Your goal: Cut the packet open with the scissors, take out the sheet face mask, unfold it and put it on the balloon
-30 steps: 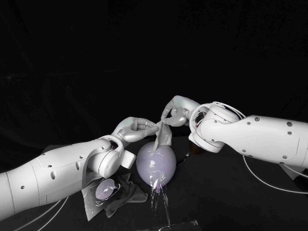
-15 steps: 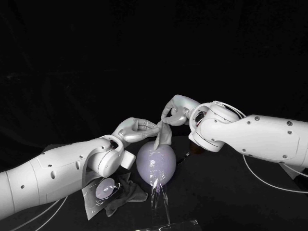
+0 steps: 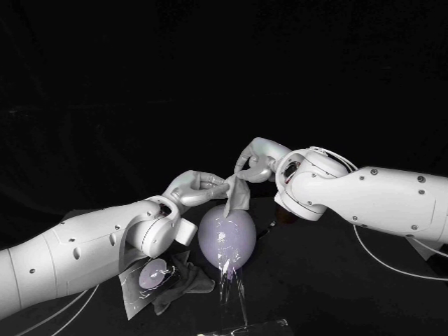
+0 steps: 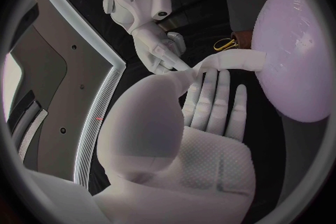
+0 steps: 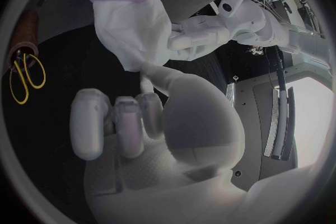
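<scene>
Unmoved, both hands [image 3: 196, 187] [image 3: 254, 162] pinch mask [image 3: 236, 192] (above balloon [image 3: 227, 234]).

Your balloon [image 3: 227, 234] reads pale lilac, with glossy white glints. The mask [image 3: 236, 197] is plain white. Left hand [image 3: 196, 187] and right hand [image 3: 256, 161] are silver, left arm [image 3: 73, 252] and right arm [image 3: 386, 199] white. The scissors [image 5: 27, 61] have yellow handles, the holder [image 5: 24, 28] is brown, and the table [image 3: 315, 280] is black.
</scene>
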`<control>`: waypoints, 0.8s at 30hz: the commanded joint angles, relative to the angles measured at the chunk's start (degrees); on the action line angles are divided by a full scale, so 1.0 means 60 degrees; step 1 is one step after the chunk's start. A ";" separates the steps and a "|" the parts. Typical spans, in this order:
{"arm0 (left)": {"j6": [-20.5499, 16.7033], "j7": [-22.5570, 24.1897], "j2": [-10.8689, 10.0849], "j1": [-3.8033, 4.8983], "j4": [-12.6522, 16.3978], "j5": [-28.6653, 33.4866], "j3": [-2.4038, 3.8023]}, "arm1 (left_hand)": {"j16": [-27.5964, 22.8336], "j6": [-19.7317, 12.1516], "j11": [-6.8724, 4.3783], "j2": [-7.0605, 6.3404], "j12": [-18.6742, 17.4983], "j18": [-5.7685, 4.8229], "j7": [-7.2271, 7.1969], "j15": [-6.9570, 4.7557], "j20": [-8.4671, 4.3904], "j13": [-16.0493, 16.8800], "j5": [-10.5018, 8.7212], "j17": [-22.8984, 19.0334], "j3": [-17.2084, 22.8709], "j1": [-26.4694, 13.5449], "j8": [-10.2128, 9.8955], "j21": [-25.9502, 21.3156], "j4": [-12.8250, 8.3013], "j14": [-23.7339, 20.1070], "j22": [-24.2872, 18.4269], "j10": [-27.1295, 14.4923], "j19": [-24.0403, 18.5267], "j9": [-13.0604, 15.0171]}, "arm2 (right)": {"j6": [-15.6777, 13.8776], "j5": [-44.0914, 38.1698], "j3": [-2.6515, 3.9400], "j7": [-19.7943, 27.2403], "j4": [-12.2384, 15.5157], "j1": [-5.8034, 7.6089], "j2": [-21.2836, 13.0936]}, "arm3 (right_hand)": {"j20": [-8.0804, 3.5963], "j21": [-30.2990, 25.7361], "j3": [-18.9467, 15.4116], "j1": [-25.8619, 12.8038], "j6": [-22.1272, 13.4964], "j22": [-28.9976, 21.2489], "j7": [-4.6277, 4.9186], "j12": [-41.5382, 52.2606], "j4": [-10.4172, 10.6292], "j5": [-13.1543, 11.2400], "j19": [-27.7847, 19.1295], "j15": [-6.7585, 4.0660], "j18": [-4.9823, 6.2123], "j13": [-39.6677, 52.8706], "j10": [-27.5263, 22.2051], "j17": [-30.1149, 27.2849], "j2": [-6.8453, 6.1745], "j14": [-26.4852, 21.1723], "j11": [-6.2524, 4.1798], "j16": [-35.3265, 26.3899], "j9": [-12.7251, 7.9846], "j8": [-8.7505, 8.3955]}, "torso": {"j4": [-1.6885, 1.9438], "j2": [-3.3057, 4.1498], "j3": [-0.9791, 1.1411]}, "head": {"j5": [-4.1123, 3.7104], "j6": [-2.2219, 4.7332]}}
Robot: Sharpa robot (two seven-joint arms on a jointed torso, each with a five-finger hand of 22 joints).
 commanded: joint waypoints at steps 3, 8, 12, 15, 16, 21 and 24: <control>0.0096 0.0284 -0.0015 0.0014 0.0029 0.0398 0.0013 | 0.0061 0.0050 0.0009 0.0149 -0.0064 0.0070 -0.0069 -0.0004 0.0004 -0.0009 0.0016 0.0033 0.0134 -0.0024 0.0093 0.0059 0.0006 0.0086 0.0008 0.0118 0.0085 0.0076 | 0.0109 -0.0105 0.0004 -0.0011 -0.0030 -0.0002 -0.0001 | 0.0019 0.0024 0.0056 0.0008 0.0059 0.1902 0.0018 0.0031 -0.0010 0.0023 0.0329 -0.0088 -0.0054 0.1558 0.0412 0.2516 0.0075 0.0998 -0.0034 0.0036 0.0925 0.0141 | 0.0003 0.0002 -0.0001 | -0.0003 -0.0008; 0.0179 0.0294 -0.0040 0.0014 0.0063 0.0474 0.0013 | 0.0093 0.0051 0.0003 0.0201 -0.0082 0.0121 -0.0164 -0.0005 -0.0030 -0.0006 0.0010 0.0076 0.0201 -0.0082 0.0169 0.0101 0.0017 0.0156 0.0032 0.0219 0.0321 0.0157 | 0.0086 -0.0025 -0.0001 0.0090 -0.0082 -0.0007 -0.0010 | 0.0020 -0.0045 0.0071 -0.0053 0.0037 0.1878 0.0027 -0.0045 0.0013 0.0022 0.0299 -0.0085 -0.0040 0.1505 0.0377 0.2516 0.0072 0.0998 -0.0028 0.0036 0.0933 0.0139 | 0.0000 0.0002 -0.0002 | 0.0008 -0.0022; 0.0249 0.0316 -0.0052 0.0014 0.0096 0.0597 0.0013 | 0.0126 0.0048 -0.0028 0.0229 -0.0081 0.0158 -0.0183 -0.0034 -0.0025 0.0002 0.0011 0.0112 0.0258 -0.0094 0.0223 0.0144 -0.0003 0.0217 0.0055 0.0310 0.0511 0.0221 | -0.0081 0.0252 -0.0012 0.0358 -0.0112 -0.0011 -0.0023 | 0.0028 -0.0172 0.0053 -0.0194 -0.0090 0.1835 0.0060 -0.0125 0.0092 0.0016 0.0243 -0.0066 -0.0014 0.1453 0.0337 0.2516 0.0039 0.0998 0.0001 0.0036 0.0928 0.0086 | -0.0002 0.0003 0.0001 | 0.0016 -0.0024; 0.0282 0.0354 -0.0057 0.0014 0.0111 0.0735 0.0013 | 0.0169 0.0025 -0.0069 0.0239 -0.0078 0.0199 -0.0172 -0.0081 -0.0005 0.0011 0.0013 0.0162 0.0325 -0.0120 0.0293 0.0246 -0.0033 0.0288 0.0105 0.0418 0.0825 0.0317 | -0.0245 0.0551 -0.0027 0.0689 -0.0128 -0.0016 -0.0031 | 0.0079 -0.0487 -0.0398 -0.0651 -0.0628 0.1724 0.0224 -0.0926 0.0297 0.0015 0.0101 0.0028 0.0044 0.0888 -0.0067 0.2516 -0.0392 0.0998 0.0148 0.0036 0.0830 -0.0231 | 0.0000 0.0004 0.0001 | 0.0017 -0.0024; 0.0308 0.0373 -0.0060 0.0014 0.0118 0.0806 0.0013 | 0.0200 0.0010 -0.0089 0.0241 -0.0072 0.0216 -0.0175 -0.0101 -0.0004 0.0018 0.0012 0.0194 0.0354 -0.0138 0.0328 0.0291 -0.0049 0.0328 0.0124 0.0478 0.0900 0.0369 | -0.0325 0.0695 -0.0035 0.0862 -0.0138 -0.0020 -0.0036 | 0.0100 -0.0576 -0.0493 -0.0757 -0.0746 0.1692 0.0276 -0.1180 0.0368 -0.0008 0.0060 0.0064 0.0058 0.0711 -0.0202 0.2516 -0.0463 0.0998 0.0189 0.0036 0.0789 -0.0323 | -0.0002 0.0003 0.0002 | 0.0017 -0.0023; 0.0449 0.0441 -0.0079 0.0013 0.0145 0.1121 0.0013 | 0.0297 -0.0060 -0.0131 0.0244 -0.0052 0.0279 -0.0163 -0.0137 -0.0019 0.0037 0.0011 0.0295 0.0423 -0.0187 0.0412 0.0417 -0.0115 0.0384 0.0178 0.0624 0.1091 0.0521 | -0.0637 0.1240 -0.0064 0.1554 -0.0184 -0.0050 -0.0087 | 0.0382 -0.1973 -0.1052 -0.0913 -0.1584 0.1182 0.0744 -0.3101 0.0650 0.0021 -0.0612 0.0433 0.0294 -0.0609 -0.1340 0.2317 -0.0855 0.0941 0.0590 -0.0054 0.0415 -0.1126 | 0.0001 0.0007 0.0000 | 0.0024 -0.0021; 0.0578 0.0506 -0.0100 0.0013 0.0170 0.1367 0.0014 | 0.0327 -0.0091 -0.0138 0.0250 -0.0045 0.0305 -0.0170 -0.0145 -0.0025 0.0043 0.0012 0.0333 0.0442 -0.0203 0.0438 0.0464 -0.0144 0.0383 0.0198 0.0659 0.1158 0.0576 | -0.0945 0.1700 -0.0084 0.2254 -0.0215 -0.0089 -0.0193 | 0.0437 -0.2044 -0.1121 -0.0746 -0.1605 0.1155 0.0791 -0.3138 0.0644 0.0020 -0.0638 0.0474 0.0315 -0.0651 -0.1377 0.2286 -0.0836 0.0930 0.0622 -0.0069 0.0348 -0.1253 | -0.0002 0.0005 0.0000 | 0.0027 -0.0028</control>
